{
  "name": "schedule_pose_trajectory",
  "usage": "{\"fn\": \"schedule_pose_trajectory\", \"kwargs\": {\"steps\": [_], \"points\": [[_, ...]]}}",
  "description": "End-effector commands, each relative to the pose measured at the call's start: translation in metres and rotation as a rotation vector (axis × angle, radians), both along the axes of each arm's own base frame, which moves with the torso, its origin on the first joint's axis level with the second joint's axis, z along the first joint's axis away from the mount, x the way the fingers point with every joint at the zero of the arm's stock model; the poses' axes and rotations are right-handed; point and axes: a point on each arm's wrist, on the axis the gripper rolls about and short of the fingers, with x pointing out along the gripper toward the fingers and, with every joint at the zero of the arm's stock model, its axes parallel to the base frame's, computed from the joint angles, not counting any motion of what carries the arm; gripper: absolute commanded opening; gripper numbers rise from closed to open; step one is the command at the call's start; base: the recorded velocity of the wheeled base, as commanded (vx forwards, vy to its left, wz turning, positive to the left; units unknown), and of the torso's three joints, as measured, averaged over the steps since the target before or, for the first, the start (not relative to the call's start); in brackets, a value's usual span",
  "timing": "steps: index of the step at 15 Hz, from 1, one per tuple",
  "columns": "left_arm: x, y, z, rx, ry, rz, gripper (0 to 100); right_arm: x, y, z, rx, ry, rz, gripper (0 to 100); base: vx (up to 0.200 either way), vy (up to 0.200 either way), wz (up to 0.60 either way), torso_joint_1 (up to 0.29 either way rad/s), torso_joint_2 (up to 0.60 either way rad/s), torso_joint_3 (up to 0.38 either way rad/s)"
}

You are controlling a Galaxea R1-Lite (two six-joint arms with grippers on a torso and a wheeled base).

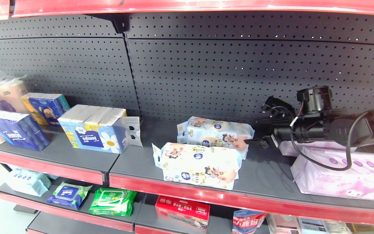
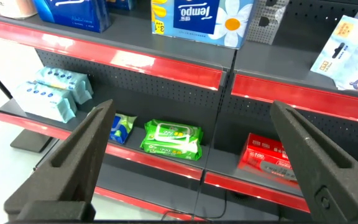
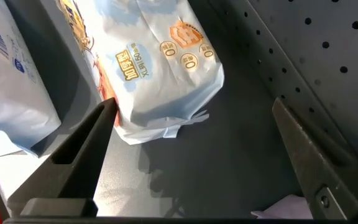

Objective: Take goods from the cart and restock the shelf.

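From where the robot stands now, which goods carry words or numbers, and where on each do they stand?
Daisy tissue pack: large white word on its front.
Dark blue tissue pack: white word on its front face.
Rear cartoon wipes pack: small figures in round badges.
Green wipes pack: label too small to read.
Red box: white print, blurred.
None is quoted here.

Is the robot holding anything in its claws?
Nothing. The left gripper and right gripper are both open and empty; the right one is near the pale-blue cartoon-printed wipes pack, not gripping it.
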Motion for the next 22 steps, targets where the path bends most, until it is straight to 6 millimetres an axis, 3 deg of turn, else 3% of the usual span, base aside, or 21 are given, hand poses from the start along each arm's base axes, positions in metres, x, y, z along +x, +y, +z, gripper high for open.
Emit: {"fn": "schedule_pose_trajectory", "kwargs": {"steps": [1, 8, 10, 14, 20, 22], "points": [[0.000, 0.000, 0.000, -0.001, 0.001, 0.001, 100, -0.002, 0.000, -0.001, 0.001, 0.007, 0.000, 100, 0.000, 0.000, 0.00, 0.000, 0.00, 0.000], [0.000, 0.000, 0.000, -0.001, 0.000, 0.001, 100, -0.020, -0.005, 0.026, 0.080, -0.021, 0.001, 100, 0.000, 0.000, 0.00, 0.000, 0.00, 0.000], [0.000, 0.000, 0.000, -0.001, 0.001, 0.001, 100, -0.036, -0.008, 0.025, 0.090, -0.003, 0.013, 100, 0.000, 0.000, 0.00, 0.000, 0.00, 0.000], [0.000, 0.000, 0.000, -0.001, 0.001, 0.001, 100, -0.050, -0.008, 0.034, 0.110, -0.008, 0.006, 100, 0.000, 0.000, 0.00, 0.000, 0.00, 0.000], [0.000, 0.000, 0.000, -0.001, 0.001, 0.001, 100, -0.081, -0.009, 0.028, 0.198, 0.089, 0.007, 100, 0.000, 0.000, 0.00, 0.000, 0.00, 0.000], [0.000, 0.000, 0.000, -0.001, 0.001, 0.001, 100, -0.099, 0.002, 0.029, 0.217, 0.116, 0.037, 100, 0.000, 0.000, 0.00, 0.000, 0.00, 0.000]]}}
